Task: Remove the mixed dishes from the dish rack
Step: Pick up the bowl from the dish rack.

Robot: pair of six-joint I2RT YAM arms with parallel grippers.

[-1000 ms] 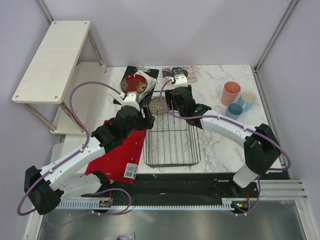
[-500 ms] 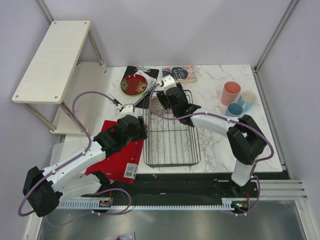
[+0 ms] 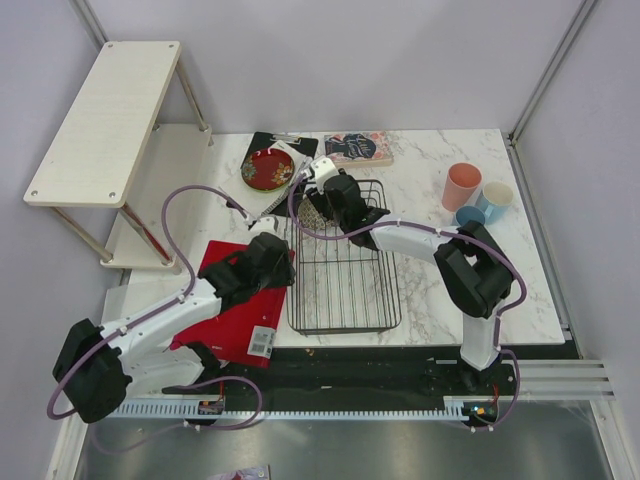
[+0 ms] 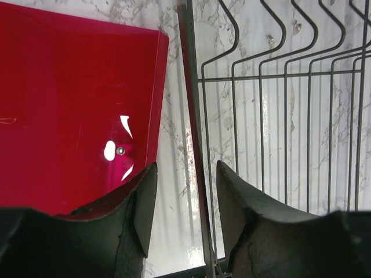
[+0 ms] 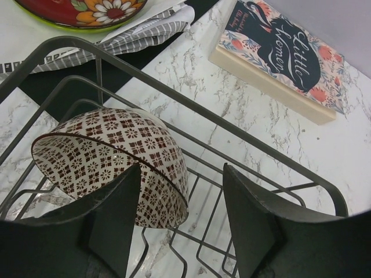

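Right hand [image 5: 181,174], apart, straddles the bowl [image 5: 110,150] leaning in the rack's [image 3: 345,290] far-left corner, ready to grab; left hand [image 4: 184,174], apart, straddles the rack's left rim, probably to steady it.

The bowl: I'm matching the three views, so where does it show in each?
Top: bowl at the rack's far left corner.
Left wrist: not in it.
Right wrist: lower left, tilted inside the rack.
Shared landmark: the rack's wires, in all three.

White arms [image 3: 160,322], blk joints [image 3: 470,280], purple cables [image 3: 195,188]; L gripper [image 4: 185,174] blk.
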